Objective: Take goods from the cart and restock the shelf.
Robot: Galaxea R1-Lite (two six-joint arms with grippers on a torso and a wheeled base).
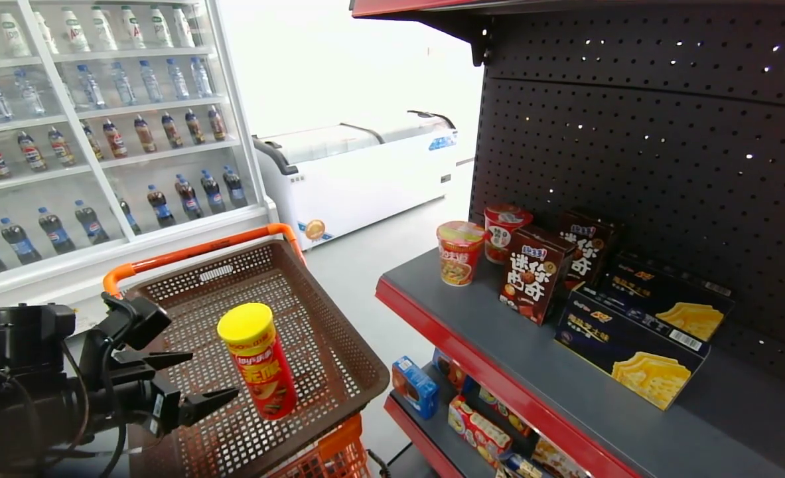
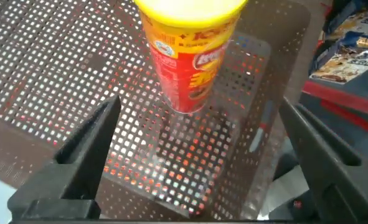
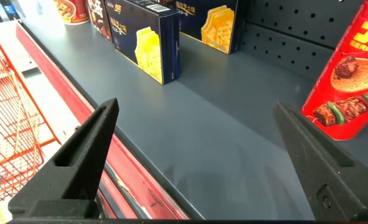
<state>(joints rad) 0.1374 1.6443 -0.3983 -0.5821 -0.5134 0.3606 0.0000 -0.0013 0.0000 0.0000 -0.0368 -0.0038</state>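
Spread jaws on the left gripper [image 1: 213, 376] hold nothing: in the head view they point at the yellow-lidded can [image 1: 257, 362], which stands near them in the cart basket [image 1: 339, 332]. The left wrist view shows that can ahead of the gap, untouched. In the right wrist view the right gripper [image 3: 196, 106] gapes over the shelf [image 3: 221, 143], with a second red can [image 3: 345, 74] standing beside it. Seemingly one can is shelved and one is left.

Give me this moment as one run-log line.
left gripper: open, near chips can | chips can: standing in cart basket | right gripper: open over shelf | second can: on shelf
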